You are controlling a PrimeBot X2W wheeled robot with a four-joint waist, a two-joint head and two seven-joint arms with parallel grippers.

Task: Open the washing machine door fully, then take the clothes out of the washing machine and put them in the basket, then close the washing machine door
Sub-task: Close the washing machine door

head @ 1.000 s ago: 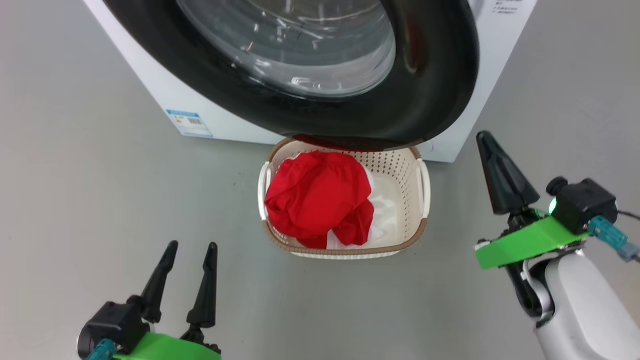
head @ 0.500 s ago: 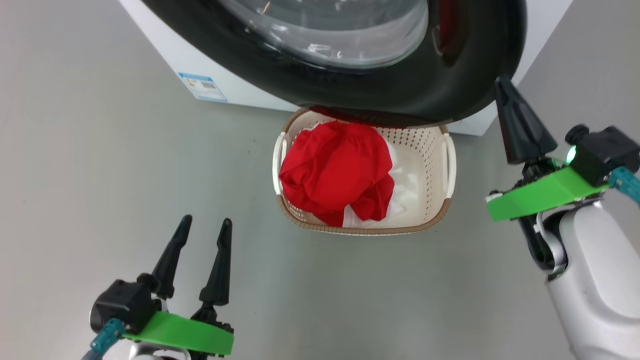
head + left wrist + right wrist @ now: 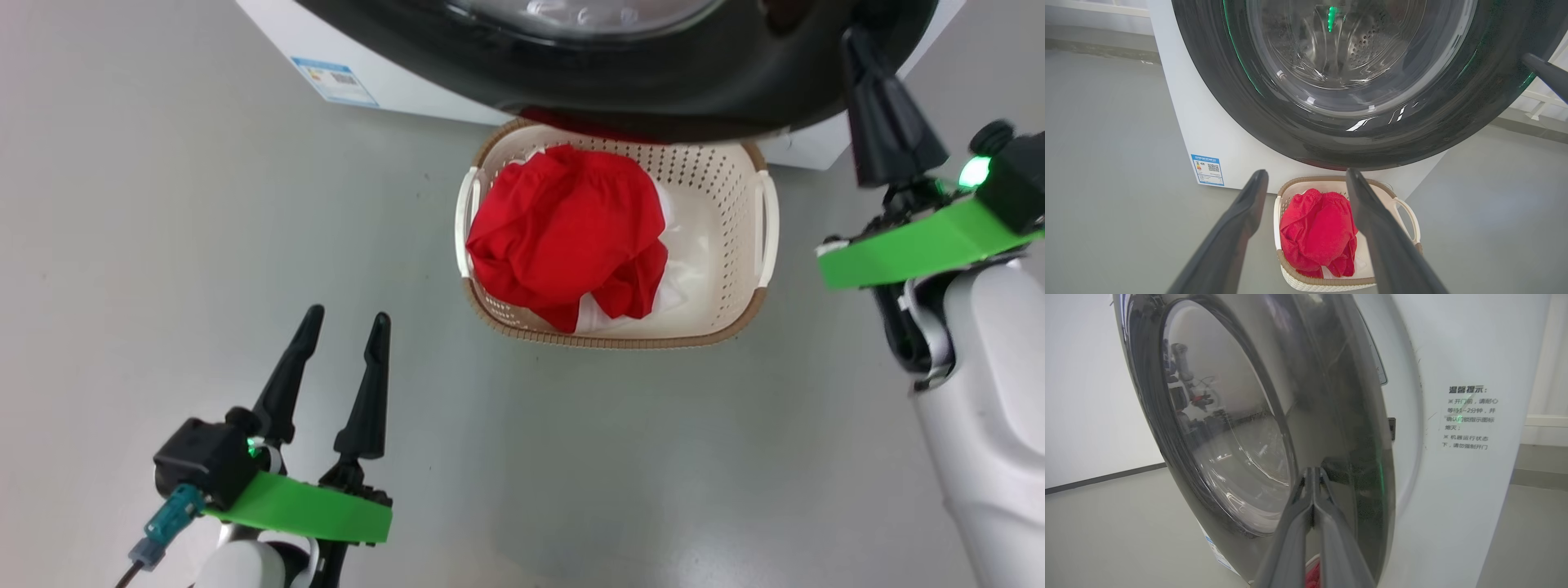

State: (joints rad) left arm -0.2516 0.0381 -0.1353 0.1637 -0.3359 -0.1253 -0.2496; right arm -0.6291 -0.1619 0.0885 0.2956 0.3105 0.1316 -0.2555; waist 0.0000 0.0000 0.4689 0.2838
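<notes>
Right pincer [image 3: 1312, 473] closed at door [image 3: 1355, 437], head view, clothes [image 3: 563, 229] in basket [image 3: 653, 341]

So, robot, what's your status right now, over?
Left gripper open, empty; right gripper shut, tip at washing machine door rim. Door ajar. Red clothes in basket, below door's edge, seemingly not blocking.

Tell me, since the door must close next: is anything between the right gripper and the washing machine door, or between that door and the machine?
Nothing visible. The right gripper, fingers shut, is at the washing machine door rim; the gap to the washing machine looks clear. The basket sits below.
</notes>
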